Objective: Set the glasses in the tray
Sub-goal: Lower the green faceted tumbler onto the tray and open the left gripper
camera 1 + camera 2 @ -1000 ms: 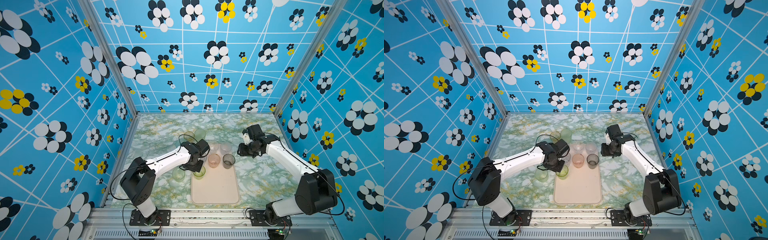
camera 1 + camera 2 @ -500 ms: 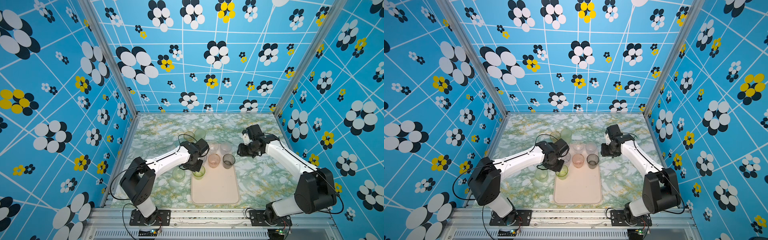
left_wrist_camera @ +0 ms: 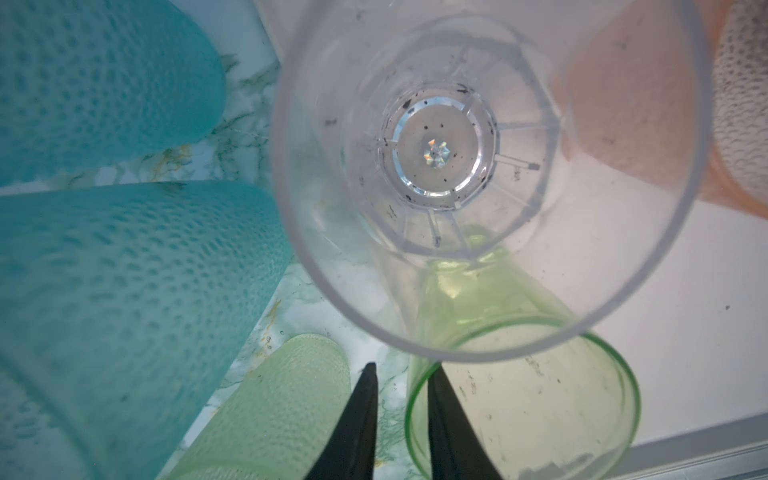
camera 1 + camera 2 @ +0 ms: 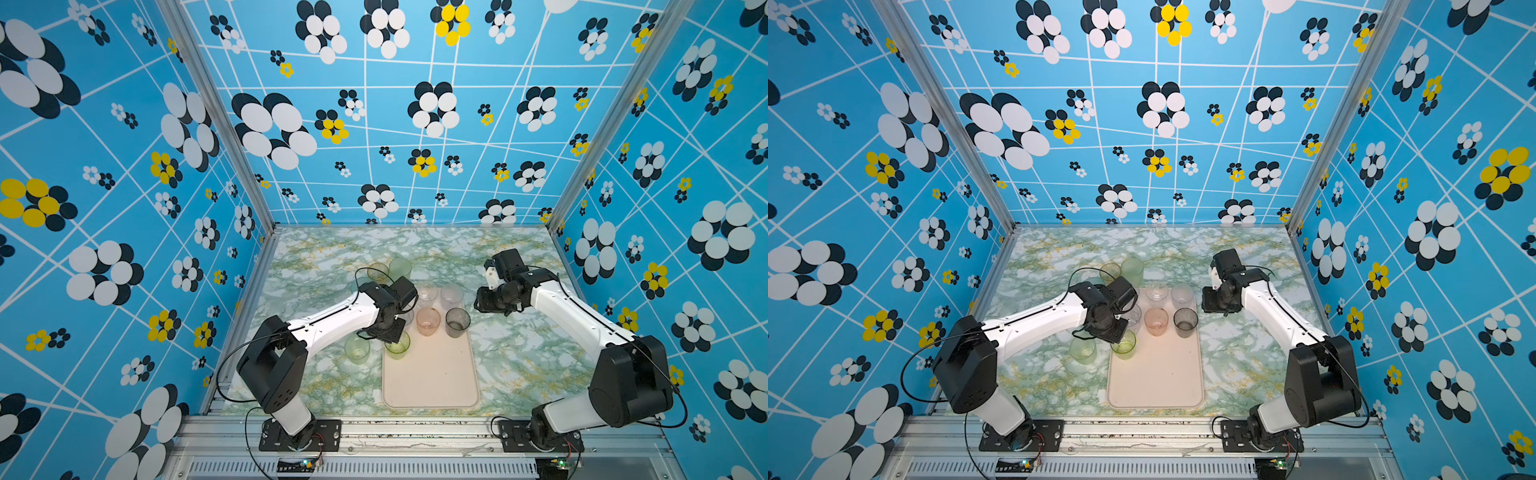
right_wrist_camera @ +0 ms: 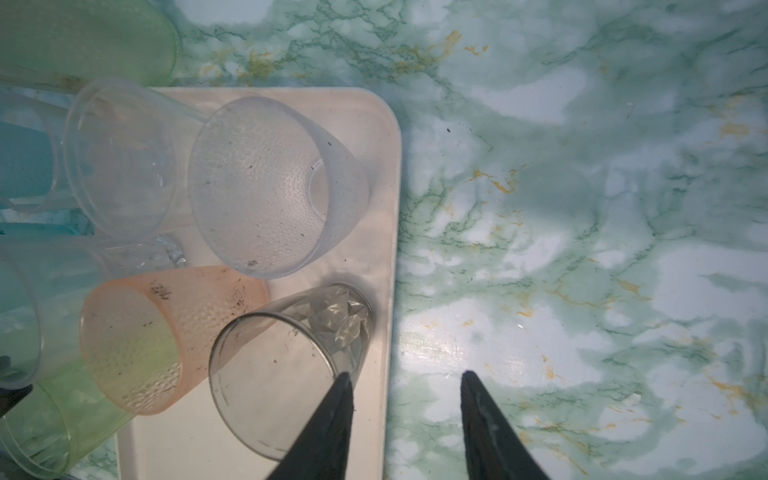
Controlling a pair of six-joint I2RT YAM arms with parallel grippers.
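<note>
The cream-pink tray [image 4: 432, 374] [image 4: 1156, 374] lies in the middle of the table. At its far end stand two clear glasses [image 4: 427, 296], a pink glass [image 4: 428, 321] and a smoky grey glass [image 4: 457, 322] [image 5: 286, 374]. A yellow-green glass [image 4: 397, 345] [image 3: 523, 399] stands at the tray's left edge. My left gripper [image 4: 390, 332] [image 3: 401, 368] is open a little, one finger inside that glass's rim and one outside, with a gap showing. Just beyond it stands another clear glass [image 3: 490, 166]. My right gripper [image 4: 484, 305] [image 5: 405, 376] hangs open and empty over the tray's right rim [image 5: 386, 208].
Off the tray to the left stand a pale green frosted glass [image 4: 356, 348] [image 3: 270, 411] and two teal glasses [image 3: 124, 291]. An amber glass [image 4: 377, 272] and a green glass [image 4: 400, 269] stand behind the left arm. Patterned walls enclose the marble table [image 4: 540, 353].
The left gripper's jaws have parted from the yellow-green glass's rim, leaving it standing at the tray's left edge. The right arm has not moved.
</note>
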